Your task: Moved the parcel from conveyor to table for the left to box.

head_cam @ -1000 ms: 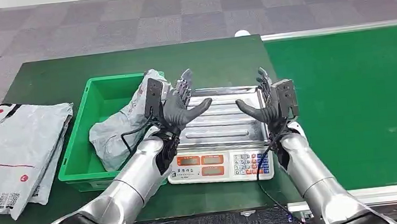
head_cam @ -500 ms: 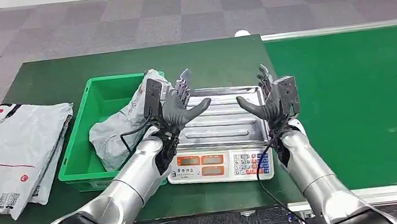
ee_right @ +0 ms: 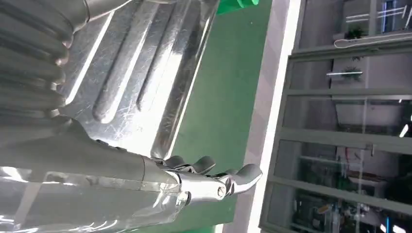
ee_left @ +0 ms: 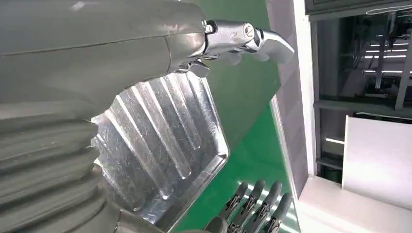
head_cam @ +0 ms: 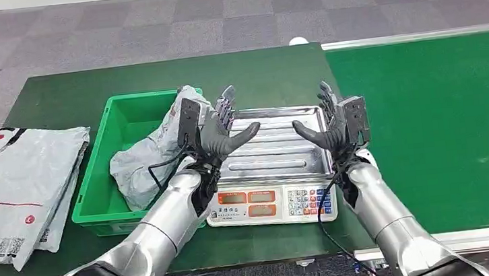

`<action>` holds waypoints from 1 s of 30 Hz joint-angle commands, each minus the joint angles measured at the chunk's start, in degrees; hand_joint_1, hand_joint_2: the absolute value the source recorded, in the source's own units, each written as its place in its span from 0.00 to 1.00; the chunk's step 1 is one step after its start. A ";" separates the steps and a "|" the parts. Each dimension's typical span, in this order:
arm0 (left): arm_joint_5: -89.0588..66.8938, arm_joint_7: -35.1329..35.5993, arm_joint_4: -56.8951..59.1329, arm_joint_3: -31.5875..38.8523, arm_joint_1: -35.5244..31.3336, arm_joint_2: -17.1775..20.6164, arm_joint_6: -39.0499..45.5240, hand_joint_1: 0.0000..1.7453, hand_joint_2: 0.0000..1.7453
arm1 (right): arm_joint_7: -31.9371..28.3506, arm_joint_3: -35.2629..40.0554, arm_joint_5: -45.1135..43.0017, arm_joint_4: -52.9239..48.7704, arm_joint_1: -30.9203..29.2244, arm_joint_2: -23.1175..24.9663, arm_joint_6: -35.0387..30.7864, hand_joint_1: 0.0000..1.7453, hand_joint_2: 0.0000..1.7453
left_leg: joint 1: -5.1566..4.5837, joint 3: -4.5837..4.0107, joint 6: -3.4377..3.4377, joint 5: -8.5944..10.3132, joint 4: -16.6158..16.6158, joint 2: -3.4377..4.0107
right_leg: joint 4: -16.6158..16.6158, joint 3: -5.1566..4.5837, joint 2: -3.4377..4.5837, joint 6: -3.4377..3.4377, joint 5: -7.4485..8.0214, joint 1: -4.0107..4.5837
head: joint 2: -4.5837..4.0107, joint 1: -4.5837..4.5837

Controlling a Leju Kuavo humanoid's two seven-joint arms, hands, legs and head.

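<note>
A crumpled grey parcel (head_cam: pixel 152 157) lies in the green box (head_cam: pixel 105 161) on the table, leaning over its right wall. My left hand (head_cam: pixel 222 128) hovers open above the left side of the scale's steel pan (head_cam: pixel 277 150), palm facing inward. Opposite it, my right hand (head_cam: pixel 333 126) is held open over the pan's right edge. Nothing lies between them. The ribbed pan (ee_left: pixel 160 141) fills the middle of the left wrist view below my left hand (ee_left: pixel 228 39), and the pan (ee_right: pixel 131 73) appears behind my right hand (ee_right: pixel 204 182) in the right wrist view.
The scale's keypad and displays (head_cam: pixel 272 206) face me at the table's front edge. A stack of flat grey mail bags (head_cam: pixel 16 187) lies left of the box. The green conveyor belt (head_cam: pixel 437 126) runs along the right, with grey carpet beyond.
My right hand has drifted slightly rightward and forward. The left hand, parcel and box have stayed put.
</note>
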 commanded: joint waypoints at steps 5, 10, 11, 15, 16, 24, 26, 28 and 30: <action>-0.43 0.22 2.37 -0.60 -1.30 0.64 0.22 0.00 1.00 | 0.46 3.54 -0.69 3.11 -2.02 -1.91 -0.05 0.00 1.00 | 0.00 0.09 0.01 0.01 -0.05 0.05 | -0.07 0.08 0.05 -0.04 0.03 0.01 | 0.00 0.00; -0.61 0.23 2.69 -0.80 -1.08 0.52 0.13 0.00 1.00 | 0.22 3.91 -1.14 3.17 -1.27 -2.26 -0.17 0.00 1.00 | 0.01 0.15 0.01 0.01 -0.09 0.06 | -0.12 0.15 0.05 -0.05 0.03 0.03 | 0.00 0.00; -0.61 0.23 2.68 -0.79 -1.14 0.50 0.14 0.00 1.00 | 0.22 3.93 -1.15 3.11 -1.35 -2.04 -0.20 0.00 1.00 | 0.02 0.11 0.01 0.00 -0.06 0.05 | -0.09 0.11 0.04 -0.04 0.02 0.03 | 0.00 0.00; -0.61 0.31 2.85 -0.83 -1.22 0.46 0.20 0.00 1.00 | 0.21 4.00 -1.18 3.34 -1.48 -1.96 -0.07 0.00 1.00 | 0.01 0.07 0.00 0.00 -0.03 0.03 | -0.05 0.06 0.02 -0.03 0.01 0.01 | 0.00 0.00; -0.61 0.31 2.87 -0.83 -1.24 0.48 0.20 0.00 1.00 | 0.24 3.99 -1.16 3.34 -1.62 -1.91 -0.13 0.00 1.00 | 0.04 0.13 0.01 0.00 -0.07 0.05 | -0.12 0.14 0.04 -0.05 0.04 0.05 | 0.00 0.00; -0.58 0.38 3.57 -0.74 -1.33 0.64 0.61 0.00 1.00 | 0.25 4.28 -1.15 4.93 -2.15 -1.65 0.03 0.00 1.00 | 0.03 0.17 0.01 0.01 -0.10 0.10 | -0.17 0.18 0.09 -0.05 0.06 0.05 | 0.00 0.00; -0.60 0.38 3.68 -0.73 -1.18 0.85 0.63 0.00 1.00 | 0.21 4.37 -1.13 4.96 -2.06 -1.45 0.04 0.00 1.00 | 0.01 0.09 0.01 0.00 -0.05 0.07 | -0.07 0.08 0.06 -0.04 0.03 0.02 | 0.00 0.00; -0.58 0.37 3.70 -0.69 -1.17 0.91 0.68 0.00 1.00 | 0.20 4.46 -1.13 5.07 -2.18 -1.28 0.09 0.00 1.00 | 0.02 0.14 0.00 0.01 -0.10 0.10 | -0.13 0.13 0.09 -0.05 0.05 0.03 | 0.00 0.00; -0.58 0.37 3.70 -0.69 -1.17 0.91 0.68 0.00 1.00 | 0.20 4.46 -1.13 5.07 -2.18 -1.28 0.09 0.00 1.00 | 0.00 0.07 0.00 -0.01 -0.04 0.09 | -0.04 0.05 0.08 -0.03 0.02 0.01 | 0.00 0.00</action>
